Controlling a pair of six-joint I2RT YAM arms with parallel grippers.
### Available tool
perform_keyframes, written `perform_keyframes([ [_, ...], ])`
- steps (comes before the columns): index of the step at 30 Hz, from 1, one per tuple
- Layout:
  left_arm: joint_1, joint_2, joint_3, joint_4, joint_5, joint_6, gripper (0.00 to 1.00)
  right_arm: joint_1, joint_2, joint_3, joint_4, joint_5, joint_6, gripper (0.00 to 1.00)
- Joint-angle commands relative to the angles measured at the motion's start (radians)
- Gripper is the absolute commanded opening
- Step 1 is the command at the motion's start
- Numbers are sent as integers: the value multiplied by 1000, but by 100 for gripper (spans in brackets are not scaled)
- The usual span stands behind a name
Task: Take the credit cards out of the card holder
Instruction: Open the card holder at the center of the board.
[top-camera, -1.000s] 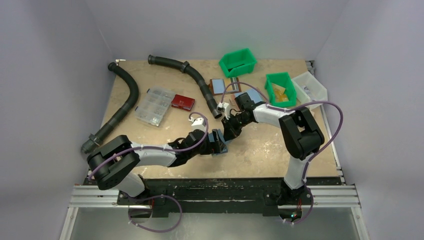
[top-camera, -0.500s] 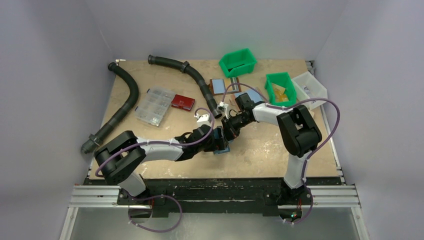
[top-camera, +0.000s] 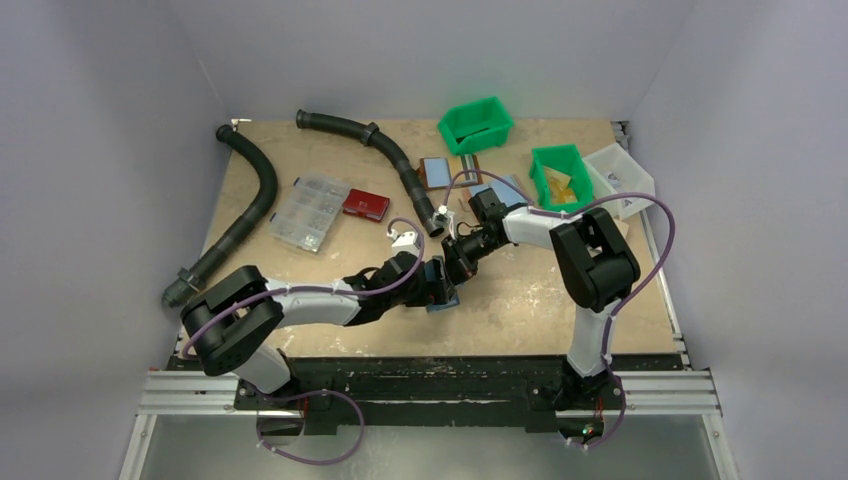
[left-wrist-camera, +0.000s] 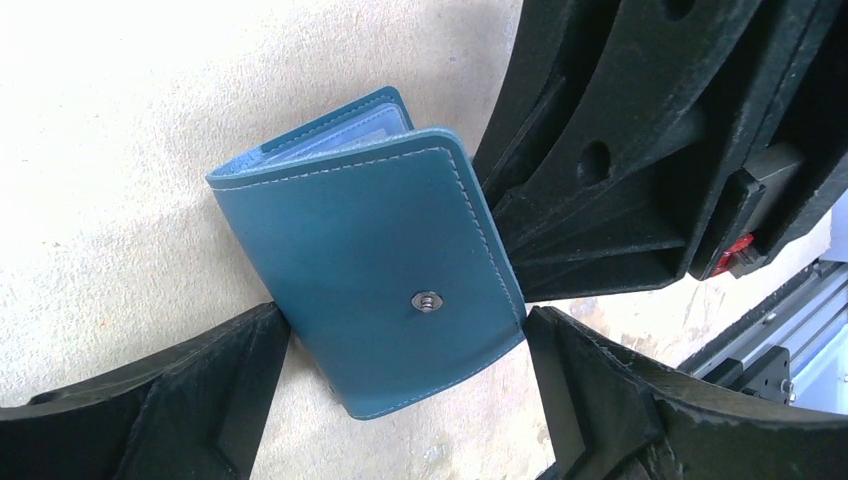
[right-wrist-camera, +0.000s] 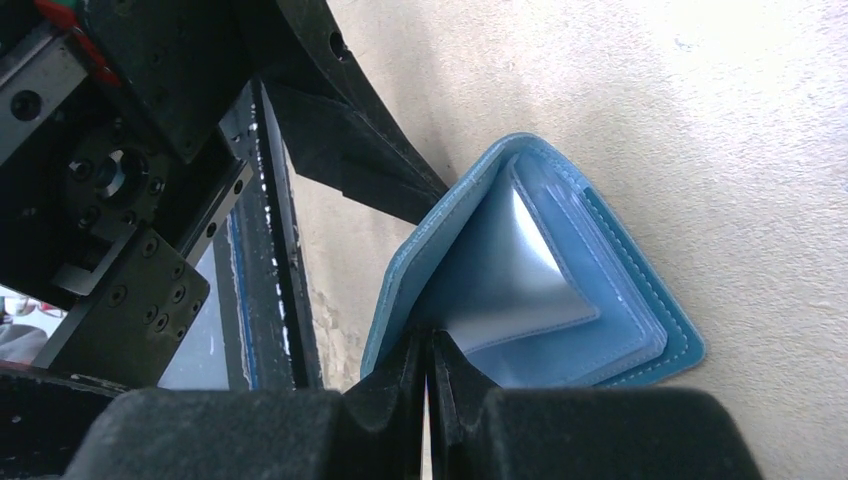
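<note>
At table (top-camera: 520, 300) centre | card holder (left-wrist-camera: 370, 270) half-open, mouth toward right tool (right-wrist-camera: 430, 350) pinching inner pocket | left tool (left-wrist-camera: 405, 332) open around cover

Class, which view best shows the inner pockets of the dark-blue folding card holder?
Right wrist: the dark-blue folding card holder gapes open, its clear sleeves visible. Left wrist shows only the outer cover and snap; top external, a tiny sliver.

The card holder (left-wrist-camera: 370, 270) is covered in smooth, faintly shiny blue leather-like material, sewn with pale thread; a small metal snap stud (left-wrist-camera: 427, 301) is set in its cover. Its inner pockets (right-wrist-camera: 520, 270) are made of clear, glossy plastic film. The fingers (left-wrist-camera: 200, 400) of the left gripper (left-wrist-camera: 405, 340) are seen as matt, grainy black plastic. The tabletop (left-wrist-camera: 120, 150) is seen as pale, matt, slightly rough board.
</note>
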Motion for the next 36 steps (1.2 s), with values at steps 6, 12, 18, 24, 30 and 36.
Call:
perform_keyframes([
  [6, 1, -50, -17, 100, 52, 49, 99, 11, 10, 36, -33, -106, -7, 13],
  [12, 1, -75, -28, 116, 58, 62, 100, 12, 16, 37, -38, -114, -11, 13],
  [18, 1, -108, -49, 153, 74, 81, 100, 13, 22, 37, -39, -122, -13, 14],
  [24, 1, -89, -8, 53, 34, 90, 99, 13, 26, 39, -40, -148, -12, 15],
  [30, 1, -41, 52, -69, -13, 85, 84, 12, 34, 41, -32, -189, -3, 20],
  [36, 4, -50, 61, -114, -32, 86, 35, 13, 38, 40, -24, -219, 6, 26],
])
